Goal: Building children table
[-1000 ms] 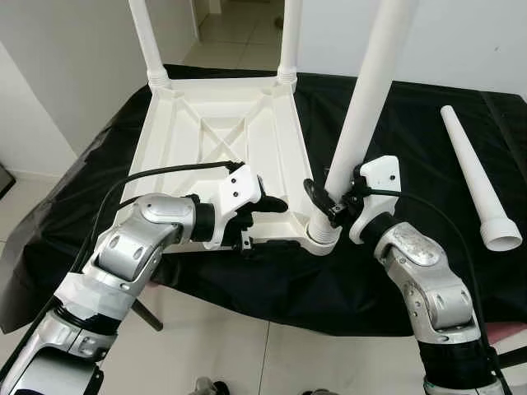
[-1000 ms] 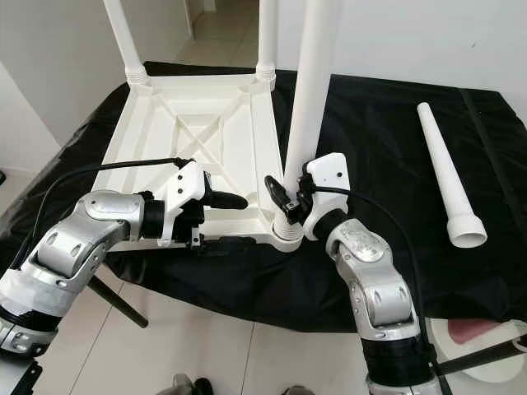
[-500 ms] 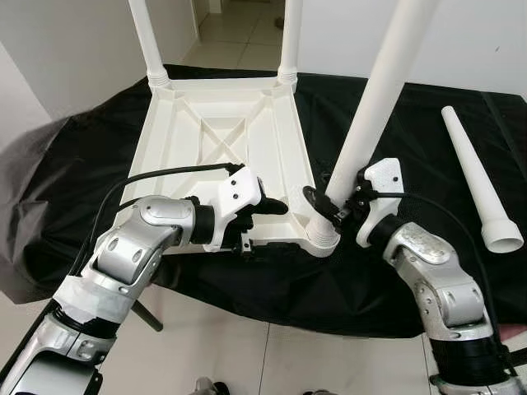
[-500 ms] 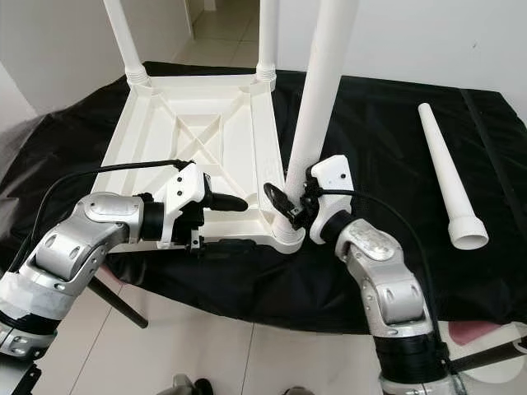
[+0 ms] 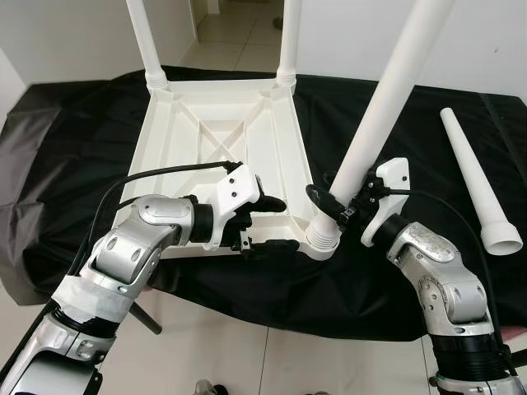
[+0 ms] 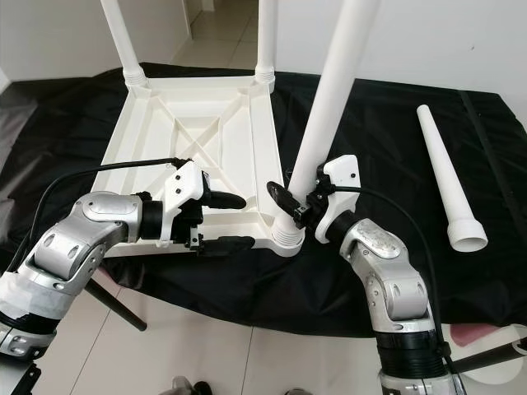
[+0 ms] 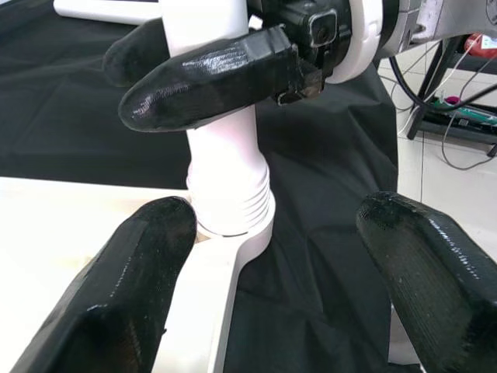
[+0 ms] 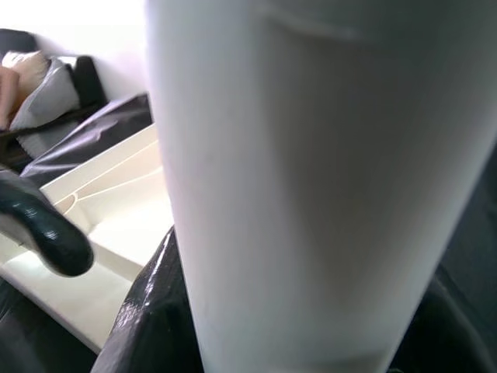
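The step in hand looks to be seating the third table leg (image 5: pixel 387 103) into the near right corner socket (image 5: pixel 323 239) of the upturned tabletop (image 5: pixel 218 136), which lies on the black-draped counter (image 5: pixel 412 271). The right gripper (image 5: pixel 333 202) is clamped on the leg just above its ribbed base; the leg leans, so it likely needs straightening and pressing. The left gripper (image 5: pixel 265 222) straddles the tabletop's near rim, fingers spread. A fourth leg (image 5: pixel 478 177) lies well apart.

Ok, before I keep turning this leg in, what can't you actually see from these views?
- Whether the leg is seated in the corner socket: the inside of the joint is hidden in the eye views.
- Leg tops: cut off by the upper edge.
- Right wrist view: leg too close, blurred.
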Tool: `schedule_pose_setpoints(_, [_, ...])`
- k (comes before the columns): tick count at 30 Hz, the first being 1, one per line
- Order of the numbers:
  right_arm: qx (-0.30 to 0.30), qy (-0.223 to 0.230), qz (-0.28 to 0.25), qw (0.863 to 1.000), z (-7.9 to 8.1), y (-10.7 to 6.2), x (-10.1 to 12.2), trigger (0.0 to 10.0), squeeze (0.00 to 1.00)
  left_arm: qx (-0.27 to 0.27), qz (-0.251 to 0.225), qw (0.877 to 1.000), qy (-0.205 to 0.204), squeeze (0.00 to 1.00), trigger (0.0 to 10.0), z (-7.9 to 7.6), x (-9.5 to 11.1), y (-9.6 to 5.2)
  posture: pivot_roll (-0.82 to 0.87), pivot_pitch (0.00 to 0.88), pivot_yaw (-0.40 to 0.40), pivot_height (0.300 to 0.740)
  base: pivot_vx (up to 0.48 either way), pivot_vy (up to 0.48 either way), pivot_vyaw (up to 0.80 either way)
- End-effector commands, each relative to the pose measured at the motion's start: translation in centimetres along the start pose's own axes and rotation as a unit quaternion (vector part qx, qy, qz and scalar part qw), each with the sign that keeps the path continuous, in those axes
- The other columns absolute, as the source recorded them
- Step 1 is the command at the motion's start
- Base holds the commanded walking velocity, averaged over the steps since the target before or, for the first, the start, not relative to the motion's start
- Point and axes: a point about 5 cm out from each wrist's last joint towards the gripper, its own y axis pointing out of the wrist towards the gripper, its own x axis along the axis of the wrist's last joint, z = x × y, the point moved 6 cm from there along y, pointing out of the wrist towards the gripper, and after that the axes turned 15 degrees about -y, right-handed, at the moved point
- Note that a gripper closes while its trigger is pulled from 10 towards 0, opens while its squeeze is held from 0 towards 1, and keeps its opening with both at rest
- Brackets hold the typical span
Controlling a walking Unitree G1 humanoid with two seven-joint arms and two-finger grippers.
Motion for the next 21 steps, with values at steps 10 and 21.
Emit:
schedule_pose_setpoints(10, [0.036, -0.011, 0.143, 0.989, 3.0, -1.1, -7.1, 10.0, 0.0, 0.022, 0.003, 1.0, -0.002, 0.0, 10.0, 0.7, -0.1, -0.4, -0.14, 0.15, 0.089, 0.74, 0.0, 0.0, 0.0])
schedule_pose_setpoints(21, [0.054, -0.072, 0.172, 0.981, 1.9, -0.8, -6.8, 10.0, 0.0, 0.025, 0.0, 1.0, -0.003, 0.0, 10.0, 0.7, -0.1, -0.3, -0.14, 0.152, 0.085, 0.74, 0.0, 0.0, 0.0])
